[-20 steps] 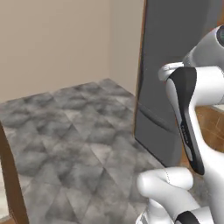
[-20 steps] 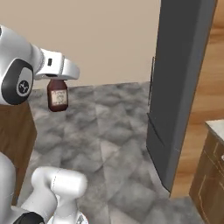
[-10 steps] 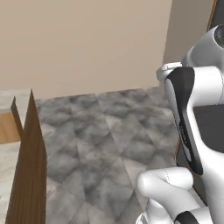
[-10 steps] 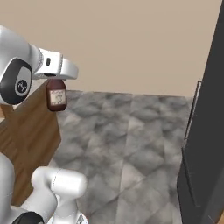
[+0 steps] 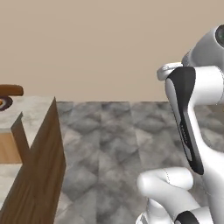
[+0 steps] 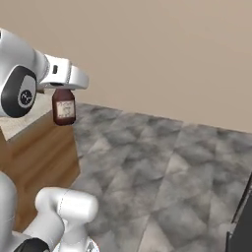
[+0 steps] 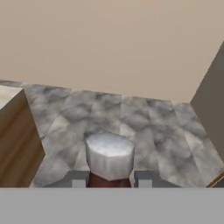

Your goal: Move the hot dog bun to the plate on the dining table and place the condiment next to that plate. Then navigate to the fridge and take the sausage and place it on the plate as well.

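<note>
Now, in the left base view, the plate [image 5: 4, 102] peeks out on the dining table [image 5: 30, 114]. The right base view shows the condiment [image 6: 64, 107] hanging from the gripper [image 6: 63, 90], clamped tight, not yet beside the plate. The hand view shows its cap between the fingers [image 7: 146, 178].

A grey mottled stone-tile floor [image 5: 113, 144] spreads across the room, its slabs veined in darker and lighter grey. Behind the floor rises a plain flat beige wall [image 5: 87, 48], meeting it in a straight line; the same wall [image 6: 162, 54] and floor [image 6: 167, 167] show in the right base view, and again in the hand view, wall [image 7: 109, 43] above floor [image 7: 144, 127]. At the floor's left edge stands a brown wood-grain side panel [image 5: 37, 175].
</note>
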Controlling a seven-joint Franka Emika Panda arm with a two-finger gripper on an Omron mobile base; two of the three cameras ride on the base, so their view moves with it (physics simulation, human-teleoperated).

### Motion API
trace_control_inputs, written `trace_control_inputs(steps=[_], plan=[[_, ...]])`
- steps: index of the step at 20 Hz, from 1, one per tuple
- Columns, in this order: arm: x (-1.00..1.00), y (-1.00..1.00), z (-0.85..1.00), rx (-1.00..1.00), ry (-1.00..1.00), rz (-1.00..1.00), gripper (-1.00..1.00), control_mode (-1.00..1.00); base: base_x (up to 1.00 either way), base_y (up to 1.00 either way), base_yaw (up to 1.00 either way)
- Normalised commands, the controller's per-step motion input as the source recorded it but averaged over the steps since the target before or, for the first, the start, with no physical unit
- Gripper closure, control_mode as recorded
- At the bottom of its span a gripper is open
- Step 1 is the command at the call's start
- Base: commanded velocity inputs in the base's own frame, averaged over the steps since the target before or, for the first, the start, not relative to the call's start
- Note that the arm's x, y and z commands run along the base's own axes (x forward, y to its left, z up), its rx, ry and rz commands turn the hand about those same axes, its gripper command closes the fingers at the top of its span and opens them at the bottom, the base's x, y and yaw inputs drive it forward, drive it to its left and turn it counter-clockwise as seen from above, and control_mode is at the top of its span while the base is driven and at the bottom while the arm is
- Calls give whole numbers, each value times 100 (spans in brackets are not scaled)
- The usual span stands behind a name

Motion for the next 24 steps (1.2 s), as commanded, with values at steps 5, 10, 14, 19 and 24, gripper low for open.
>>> trace_control_inputs(steps=[5, 10, 14, 19, 24], plan=[[0, 0, 0, 0, 0, 0, 100, 100, 100, -40, 45], [0, 0, 0, 0, 0, 0, 100, 100, 100, -45, 47], [0, 0, 0, 0, 0, 0, 100, 100, 100, -46, 48], [0, 0, 0, 0, 0, 0, 100, 100, 88, -45, 51], [0, 0, 0, 0, 0, 0, 100, 100, 73, -48, 52]])
